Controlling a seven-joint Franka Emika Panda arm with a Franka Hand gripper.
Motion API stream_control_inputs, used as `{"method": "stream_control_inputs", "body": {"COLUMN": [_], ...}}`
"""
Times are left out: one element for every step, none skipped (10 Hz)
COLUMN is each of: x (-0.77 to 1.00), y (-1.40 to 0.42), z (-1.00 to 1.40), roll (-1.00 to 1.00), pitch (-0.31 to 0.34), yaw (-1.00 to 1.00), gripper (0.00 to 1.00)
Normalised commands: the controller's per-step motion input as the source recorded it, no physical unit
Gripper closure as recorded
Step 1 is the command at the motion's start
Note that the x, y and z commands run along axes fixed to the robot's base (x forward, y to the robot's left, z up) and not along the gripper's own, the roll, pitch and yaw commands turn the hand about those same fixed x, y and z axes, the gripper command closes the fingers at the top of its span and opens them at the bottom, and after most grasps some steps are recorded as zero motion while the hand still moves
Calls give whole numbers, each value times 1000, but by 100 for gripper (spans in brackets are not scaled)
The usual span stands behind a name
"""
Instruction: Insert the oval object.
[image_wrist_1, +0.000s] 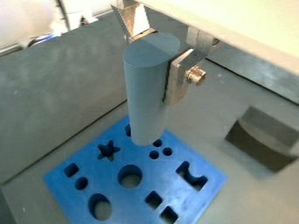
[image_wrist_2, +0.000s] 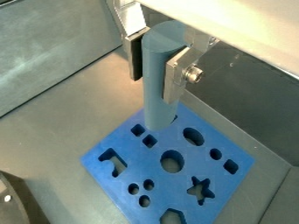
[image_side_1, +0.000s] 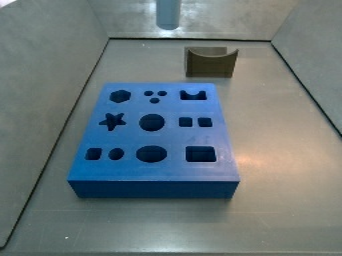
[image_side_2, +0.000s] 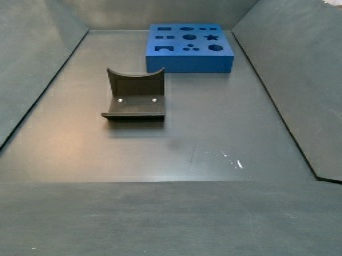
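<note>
My gripper (image_wrist_1: 158, 54) is shut on the oval object (image_wrist_1: 152, 87), a smooth pale grey-blue upright peg. The silver fingers (image_wrist_2: 176, 74) clamp its upper end from both sides in both wrist views. The peg (image_wrist_2: 160, 87) hangs above the floor with its lower end high over the middle of the blue block (image_wrist_1: 135, 179). The blue block (image_wrist_2: 176, 166) has several shaped holes, among them an oval hole (image_side_1: 152, 155). In a side view only the peg's lower end (image_side_1: 167, 12) shows, high above the blue block (image_side_1: 154, 135); the gripper is out of that frame.
A dark olive block with a curved notch (image_side_1: 210, 62) stands behind the blue block, also seen in a wrist view (image_wrist_1: 267, 136) and in the foreground of a side view (image_side_2: 135, 95). Grey walls ring the grey floor (image_side_2: 174, 150). The blue block (image_side_2: 190, 47) lies near the far wall.
</note>
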Motion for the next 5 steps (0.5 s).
{"method": "stream_control_inputs", "body": {"x": [0, 0, 0, 0, 6], "y": [-591, -634, -609, -506, -369], "z": [-171, -126, -163, -137, -129], "roll": [0, 0, 7, 6, 0], "pitch": [0, 0, 0, 0, 0], "yaw": [-689, -649, -686, -780, -883], "gripper": [100, 100, 100, 100, 100]}}
